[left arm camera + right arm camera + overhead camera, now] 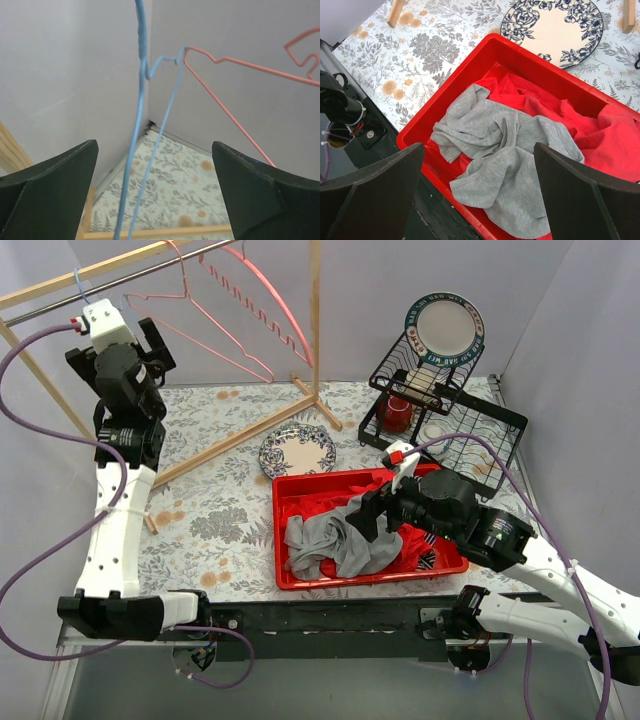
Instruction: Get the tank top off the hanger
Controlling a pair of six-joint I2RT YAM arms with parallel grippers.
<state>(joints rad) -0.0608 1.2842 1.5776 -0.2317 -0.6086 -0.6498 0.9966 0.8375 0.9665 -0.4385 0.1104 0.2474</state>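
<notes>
At five o'clock, the limp tank top (335, 540) (pinchable at any fold) is being overhung by the empty, wide-open right claw (479, 155).

I see a red bin (320, 480) at lower centre of the overhead frame, with a floral plate (297, 451) just above it. At upper right, a black dish rack (500, 425) holds an upright plate (445, 328) and a red cup (397, 413).

The table (200, 525) wears a flowered cloth. A red tub (447, 95) stands on it directly under the right gripper (362, 512). Just ahead of the fingertips lies a blue-patterned plate (297, 451) with wooden bars (235, 438) beyond it, and a black dish rack (505, 420) stands off to the gripper's right.
</notes>
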